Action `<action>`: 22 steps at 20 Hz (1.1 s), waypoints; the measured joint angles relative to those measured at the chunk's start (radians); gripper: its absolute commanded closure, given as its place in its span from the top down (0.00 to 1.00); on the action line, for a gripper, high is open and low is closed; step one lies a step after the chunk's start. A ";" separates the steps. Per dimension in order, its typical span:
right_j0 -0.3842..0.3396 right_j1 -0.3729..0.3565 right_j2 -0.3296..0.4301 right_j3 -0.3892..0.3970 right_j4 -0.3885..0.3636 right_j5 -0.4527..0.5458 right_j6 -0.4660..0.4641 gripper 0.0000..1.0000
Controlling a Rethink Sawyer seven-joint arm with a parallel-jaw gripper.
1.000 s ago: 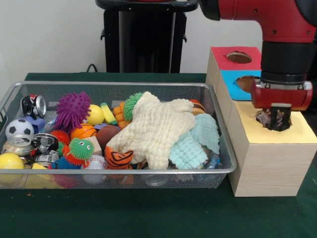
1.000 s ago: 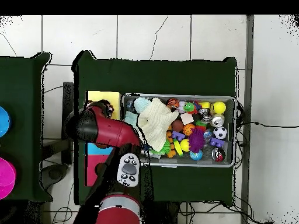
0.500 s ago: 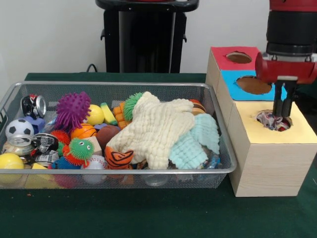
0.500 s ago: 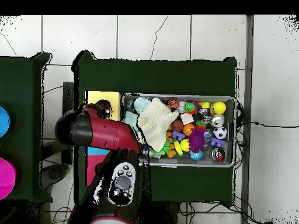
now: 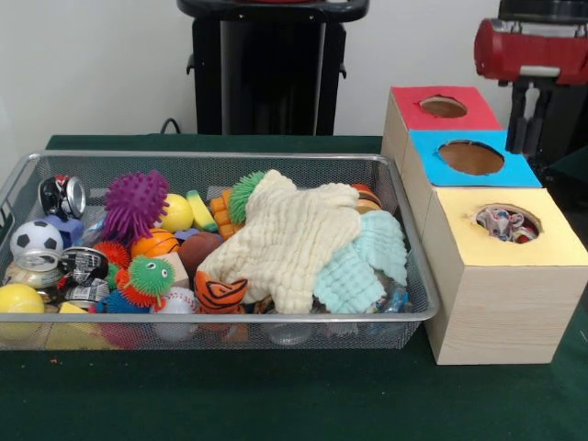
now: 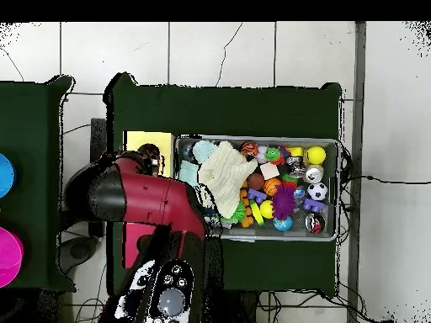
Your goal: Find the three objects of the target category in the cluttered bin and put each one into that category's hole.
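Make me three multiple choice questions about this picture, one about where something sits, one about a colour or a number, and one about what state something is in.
1. Where does the cream waffle cloth lie?
A. In the wire bin
B. On the box
C. On the green table

2. What colour surrounds the hole holding the polka dot cloth?
A. Red
B. Blue
C. Yellow

3. How is the gripper placed?
A. Down in the bin
B. Raised above the box, holding nothing
C. Inside the red hole

Answers: 1 A, it drapes over the toys inside the mesh. 2 C, the dotted fabric shows in the yellow top. 3 B, its bare fingers hang clear above the box.
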 measured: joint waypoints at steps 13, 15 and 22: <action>-0.145 -0.131 0.003 0.008 -0.100 0.007 0.000 1.00; -0.161 -0.139 0.003 0.010 -0.113 0.007 0.000 1.00; -0.207 -0.168 0.018 0.039 -0.163 0.007 0.000 1.00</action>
